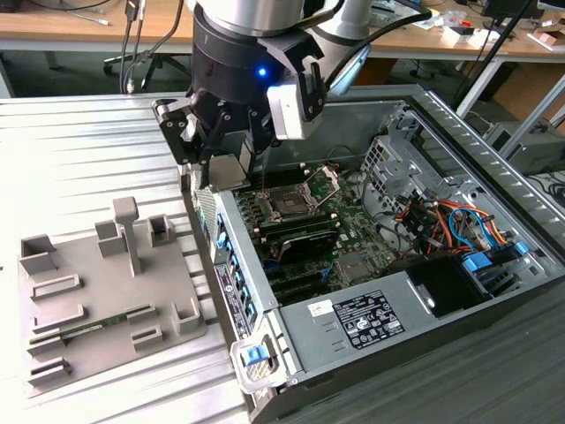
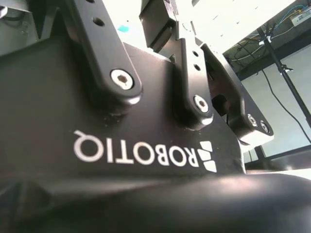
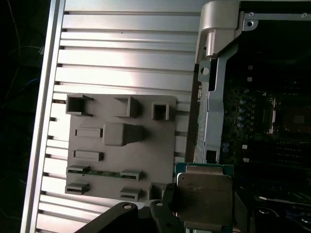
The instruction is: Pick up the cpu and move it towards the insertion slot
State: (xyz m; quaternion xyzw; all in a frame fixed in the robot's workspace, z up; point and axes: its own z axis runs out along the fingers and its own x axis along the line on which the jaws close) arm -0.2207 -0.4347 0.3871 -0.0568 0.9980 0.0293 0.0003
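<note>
Left of centre in the exterior view, the gripper point(image 1: 223, 152) hangs with its fingers point(image 3: 166, 213) closed on the cpu point(image 1: 229, 174), seemingly by its edges, lifted over the case wall point(image 1: 231, 269); the insertion slot point(image 1: 290, 201), further right, is not yet reached.

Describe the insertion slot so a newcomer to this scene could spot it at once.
Start at the open computer case on the exterior view's right and find its green motherboard. On that board sits the insertion slot: a dark square in a silver frame with its metal bracket hinged up, unlike the long black memory slots beside it.
</note>
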